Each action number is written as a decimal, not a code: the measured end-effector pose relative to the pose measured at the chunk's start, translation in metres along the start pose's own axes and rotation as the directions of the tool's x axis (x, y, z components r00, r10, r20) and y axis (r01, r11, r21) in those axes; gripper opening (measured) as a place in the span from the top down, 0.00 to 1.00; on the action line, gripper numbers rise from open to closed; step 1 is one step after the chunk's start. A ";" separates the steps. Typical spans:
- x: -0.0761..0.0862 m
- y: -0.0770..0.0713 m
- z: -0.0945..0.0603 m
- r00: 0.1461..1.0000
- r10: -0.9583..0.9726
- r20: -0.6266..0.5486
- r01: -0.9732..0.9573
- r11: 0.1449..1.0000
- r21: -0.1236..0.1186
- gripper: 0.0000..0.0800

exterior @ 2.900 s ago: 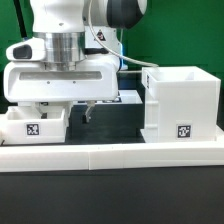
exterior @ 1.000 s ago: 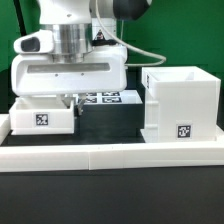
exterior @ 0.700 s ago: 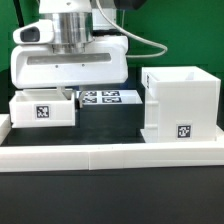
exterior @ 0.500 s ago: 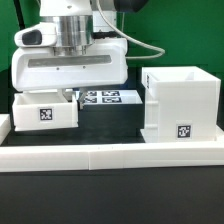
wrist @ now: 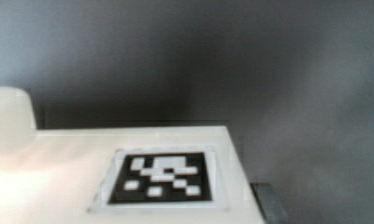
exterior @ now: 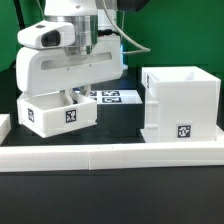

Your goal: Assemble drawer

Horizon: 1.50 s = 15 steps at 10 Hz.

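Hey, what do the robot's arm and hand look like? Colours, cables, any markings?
The hand has a wide, boxy white housing with rounded corners. Above it is a silver-grey cylindrical wrist, with a rounded white module beside it, likely the wrist camera. A thin light grey cable arcs off toward the exterior view's right. No logo or marking is legible.

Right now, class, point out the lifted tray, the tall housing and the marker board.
lifted tray (exterior: 42,113), exterior view, its front wall beside the tag.
tall housing (exterior: 180,100), exterior view, its front wall.
marker board (exterior: 118,97), exterior view, a printed tag.
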<state>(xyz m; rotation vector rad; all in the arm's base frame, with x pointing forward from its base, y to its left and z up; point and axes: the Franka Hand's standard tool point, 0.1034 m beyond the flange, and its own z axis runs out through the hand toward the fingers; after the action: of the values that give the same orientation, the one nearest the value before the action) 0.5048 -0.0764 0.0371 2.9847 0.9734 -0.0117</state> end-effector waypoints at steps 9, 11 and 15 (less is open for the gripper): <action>0.003 -0.001 0.001 0.741 -0.668 0.064 0.670 0.743 0.004 0.95; 0.005 -0.005 0.004 0.625 -0.777 0.075 0.778 0.628 0.023 0.95; 0.004 -0.005 0.005 0.609 -0.789 0.080 0.789 0.613 0.032 0.95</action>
<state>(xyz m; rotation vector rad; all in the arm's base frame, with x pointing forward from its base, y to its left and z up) 0.5049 -0.0700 0.0320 2.2285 2.1659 -0.1362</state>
